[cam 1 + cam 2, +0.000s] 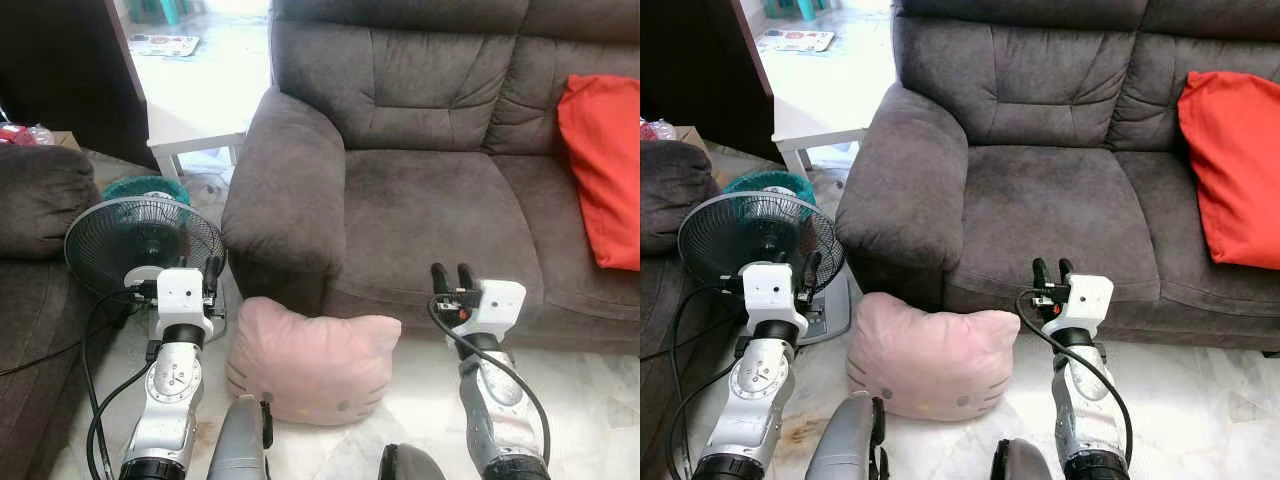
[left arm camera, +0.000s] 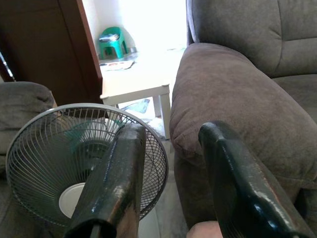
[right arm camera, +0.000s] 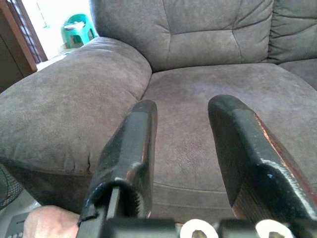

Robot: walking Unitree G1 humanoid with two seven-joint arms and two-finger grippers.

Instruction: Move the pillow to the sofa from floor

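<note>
Here we see the pillow [image 1: 310, 360] lying on the floor [image 1: 600, 400], touching the front of the sofa [image 1: 430, 200] below its left armrest. Our left gripper [image 1: 212, 273] is raised beside the pillow, near the fan [image 1: 140, 240], with its fingers apart and holding nothing. Our right gripper [image 1: 452, 277] is before the front edge of the seat, fingers also apart. A red cushion [image 1: 605, 180] leans at the sofa's right end.

One pink pillow [image 1: 312, 361], one red cushion [image 1: 603, 181], two sofas [image 1: 420, 200], one fan [image 1: 143, 246]
</note>
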